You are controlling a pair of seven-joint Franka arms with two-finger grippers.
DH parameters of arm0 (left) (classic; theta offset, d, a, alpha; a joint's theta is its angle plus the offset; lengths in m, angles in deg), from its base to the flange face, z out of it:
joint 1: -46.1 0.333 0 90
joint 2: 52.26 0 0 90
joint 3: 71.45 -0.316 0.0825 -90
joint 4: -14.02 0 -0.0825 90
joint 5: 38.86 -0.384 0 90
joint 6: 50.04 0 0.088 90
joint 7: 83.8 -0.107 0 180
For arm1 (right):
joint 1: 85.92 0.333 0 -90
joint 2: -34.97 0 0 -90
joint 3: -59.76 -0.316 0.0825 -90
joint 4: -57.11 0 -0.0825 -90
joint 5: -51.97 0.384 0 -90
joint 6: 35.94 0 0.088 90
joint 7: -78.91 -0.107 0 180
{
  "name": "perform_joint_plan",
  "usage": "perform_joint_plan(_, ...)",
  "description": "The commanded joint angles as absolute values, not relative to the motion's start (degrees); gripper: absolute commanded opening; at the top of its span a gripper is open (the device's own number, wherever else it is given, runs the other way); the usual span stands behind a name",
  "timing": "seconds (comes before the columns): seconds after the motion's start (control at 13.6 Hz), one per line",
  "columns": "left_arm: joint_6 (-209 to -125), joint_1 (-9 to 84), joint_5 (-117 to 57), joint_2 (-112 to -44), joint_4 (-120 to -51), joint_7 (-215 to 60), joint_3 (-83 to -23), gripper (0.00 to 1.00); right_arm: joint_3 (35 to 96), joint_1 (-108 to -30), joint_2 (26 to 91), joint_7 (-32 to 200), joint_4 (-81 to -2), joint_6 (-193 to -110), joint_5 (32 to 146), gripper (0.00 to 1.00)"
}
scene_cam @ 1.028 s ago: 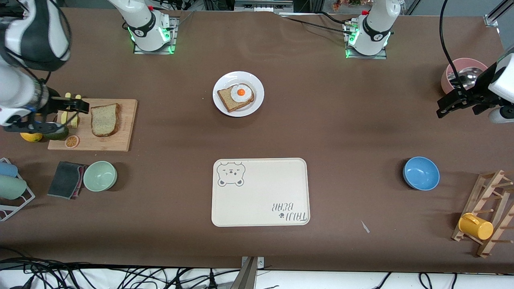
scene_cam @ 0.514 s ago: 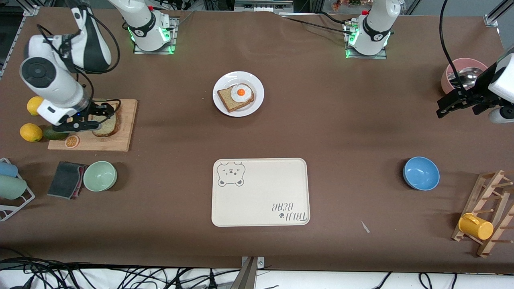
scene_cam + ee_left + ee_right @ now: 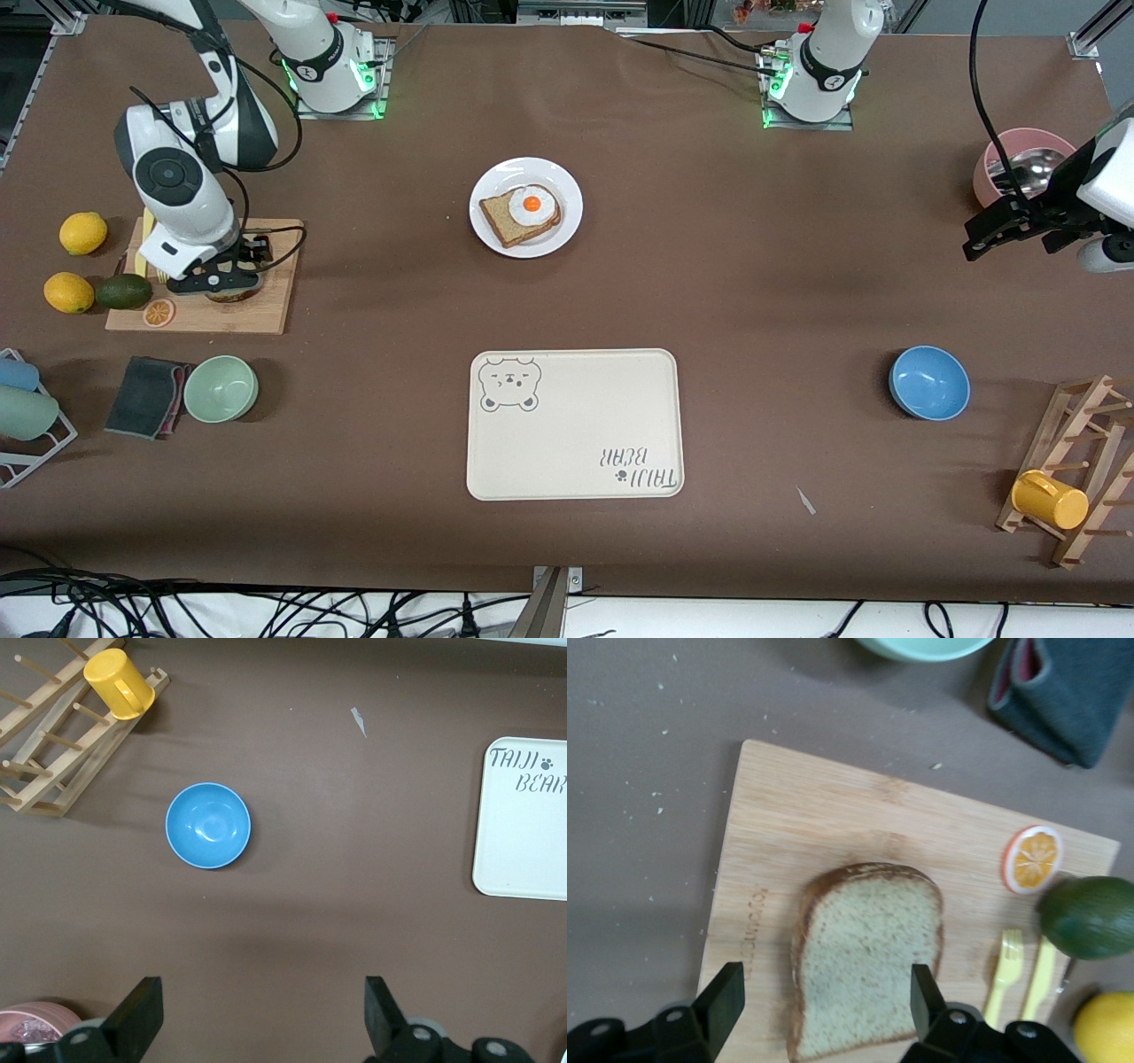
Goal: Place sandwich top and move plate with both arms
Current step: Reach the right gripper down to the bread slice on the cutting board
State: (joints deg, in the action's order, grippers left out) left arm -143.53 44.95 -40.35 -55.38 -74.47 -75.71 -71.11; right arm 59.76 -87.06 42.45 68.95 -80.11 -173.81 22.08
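The sandwich top [image 3: 868,961], a plain brown slice, lies flat on a wooden cutting board [image 3: 824,806] toward the right arm's end of the table. My right gripper [image 3: 828,997] is open just above it, one finger on each side of the slice, touching nothing. In the front view the right gripper [image 3: 230,270] hides most of the slice. The white plate [image 3: 532,250] holds a slice with a fried egg [image 3: 532,204]. My left gripper [image 3: 983,232] waits open and empty over the table beside a pink bowl [image 3: 1019,142]; it also shows in the left wrist view [image 3: 261,1014].
On or beside the board: an orange slice [image 3: 1032,858], avocado [image 3: 1090,917], yellow fork [image 3: 1005,979], lemons [image 3: 82,232]. A green bowl [image 3: 221,388] and grey cloth [image 3: 146,396] lie nearer the camera. Bear tray [image 3: 576,425], blue bowl [image 3: 208,826], wooden rack [image 3: 44,744] with yellow cup [image 3: 118,682].
My right arm swung in from the table's end and came down over the cutting board, so its open gripper now straddles the plain slice. The left arm has not moved.
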Motion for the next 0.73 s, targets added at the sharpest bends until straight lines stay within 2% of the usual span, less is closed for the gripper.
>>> perform_joint_plan(0.0, -142.4, 44.9, -38.8, -56.0, -72.9, -76.1, -71.4, 1.0, 60.1, -87.2, 45.6, 66.1, -80.6, -177.5, 20.3, 0.79)
perform_joint_plan(0.29, -142.4, 44.7, -38.6, -56.0, -72.9, -76.1, -71.3, 1.0, 61.4, -87.2, 47.5, 66.2, -80.6, -177.6, 18.7, 0.75)
perform_joint_plan(0.37, -142.3, 44.8, -37.9, -55.9, -72.9, -76.1, -71.2, 1.0, 61.5, -87.2, 47.6, 66.2, -80.6, -177.4, 18.6, 0.72)
perform_joint_plan(0.44, -142.3, 44.9, -37.5, -55.9, -72.9, -76.1, -70.9, 1.0, 61.9, -87.2, 48.3, 66.2, -80.6, -177.1, 18.6, 0.64)
perform_joint_plan(0.66, -142.3, 44.9, -37.5, -55.9, -72.8, -76.1, -70.9, 1.0, 62.7, -87.2, 49.2, 66.2, -80.6, -176.7, 18.6, 0.6)
